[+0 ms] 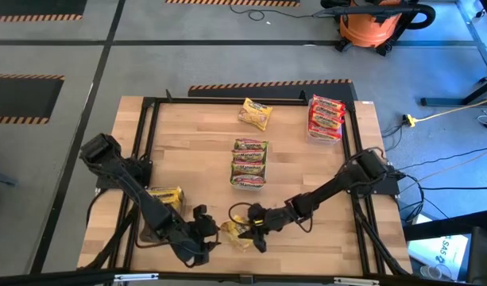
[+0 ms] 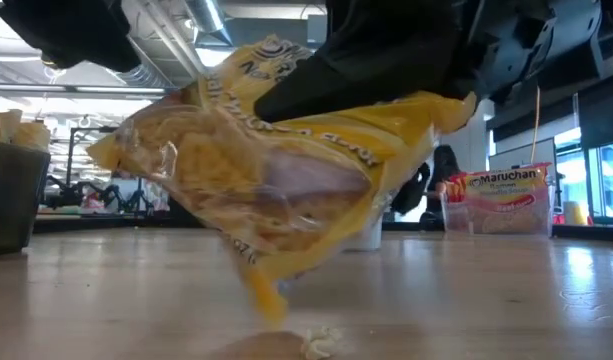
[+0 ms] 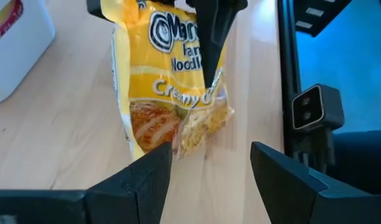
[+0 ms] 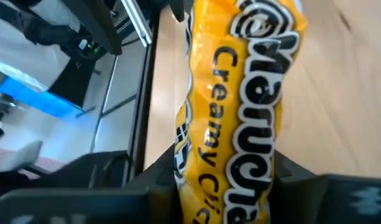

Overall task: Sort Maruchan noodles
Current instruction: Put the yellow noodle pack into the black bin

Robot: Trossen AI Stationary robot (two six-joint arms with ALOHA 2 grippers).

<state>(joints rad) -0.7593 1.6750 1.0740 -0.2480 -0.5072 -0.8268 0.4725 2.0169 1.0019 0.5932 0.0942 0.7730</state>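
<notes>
**Right hand clamped on a yellow packet at the near edge**

The right hand [image 1: 257, 233] is seen at about 6 o'clock on the worktop [image 1: 195, 159], its fingers pinched onto a yellow Maruchan packet [image 1: 237, 233] marked "Creamy". In the low view that yellow packet [image 2: 276, 165] is held tilted, one corner dipping down to the wood, with a small crumb [image 2: 319, 343] lying just beneath it. The wrapper [image 4: 240, 112] is shown squeezed between the dark fingers in the right wrist view.

The left hand [image 1: 202, 230] is moving just beside it, on the 7 o'clock side, fingers spread and holding nothing; through its own camera the packet [image 3: 171, 87] is seen just beyond the open fingertips [image 3: 154, 163], gripped from the far side by the other hand's dark finger.

Elsewhere, a stack of green-wrapped packets [image 1: 249, 163] is laid near the centre of the worktop. A stack of red-wrapped packets [image 1: 326, 117] is set at about 1 o'clock, in a clear tray, and is read as "Maruchan" across the low view [image 2: 501, 195]. A lone yellow packet [image 1: 255, 113] is lying at 12 o'clock. More yellow packets [image 1: 165, 197] are gathered in a tray at about 8 o'clock, partly covered by the left arm.
</notes>
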